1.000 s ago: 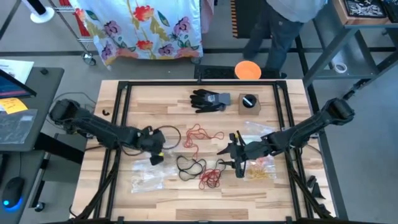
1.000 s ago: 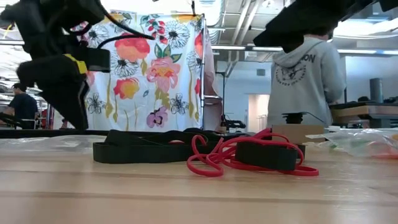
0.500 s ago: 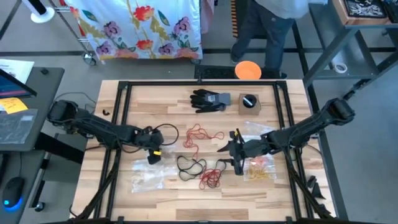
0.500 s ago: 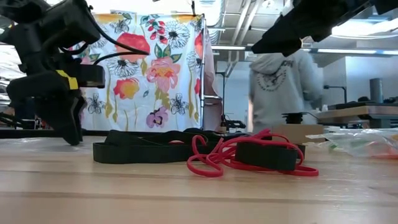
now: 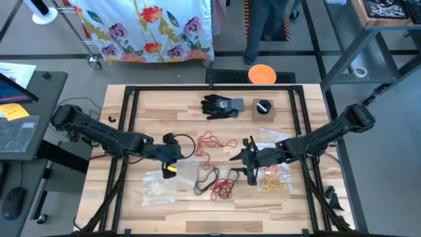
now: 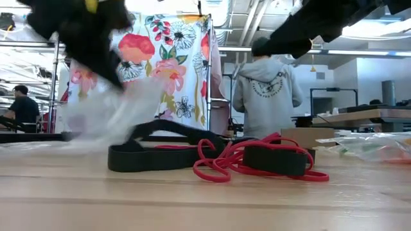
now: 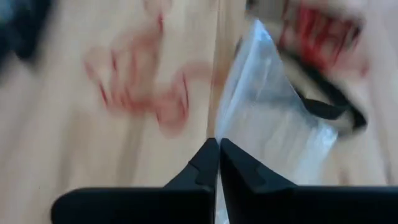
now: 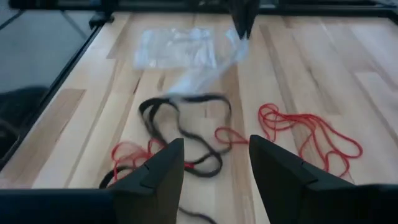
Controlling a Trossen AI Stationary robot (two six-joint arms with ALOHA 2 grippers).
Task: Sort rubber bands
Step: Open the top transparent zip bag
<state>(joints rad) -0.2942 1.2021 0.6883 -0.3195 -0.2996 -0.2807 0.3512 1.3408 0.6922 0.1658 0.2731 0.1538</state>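
My left gripper [image 5: 172, 158] hangs over the table's left middle, shut on a clear plastic bag [image 7: 267, 118]. The bag slants down from the fingers toward the black rubber bands [image 5: 207, 179], and its lower end [image 8: 186, 84] is at those bands. Thick red rubber bands [image 5: 221, 188] lie beside the black ones, and thin red ones [image 5: 212, 143] lie farther back. My right gripper [image 8: 214, 155] stands open above the table, right of the bands, with nothing between its fingers. My left gripper pinches the upper edge of the clear bag [image 7: 219, 186] between its two shut fingertips, coming at it slanting down from the table's left. The held end is lifted clear. The bag hangs stretched below the fingers, its lower end down at the black bands.
A second clear bag [image 5: 158, 187] lies flat near the front left. A bag [image 5: 276, 178] with orange and yellow bands lies under my right arm. A black glove [image 5: 220, 105] and a small box [image 5: 263, 108] sit at the far middle. A person stands beyond the table.
My left gripper has dipped to the table, shut on the clear bag, then risen and gone toward the table's middle. The bag's held end has come up off the table; its lower end has stayed down. The black bands have shifted, their left part lifted.
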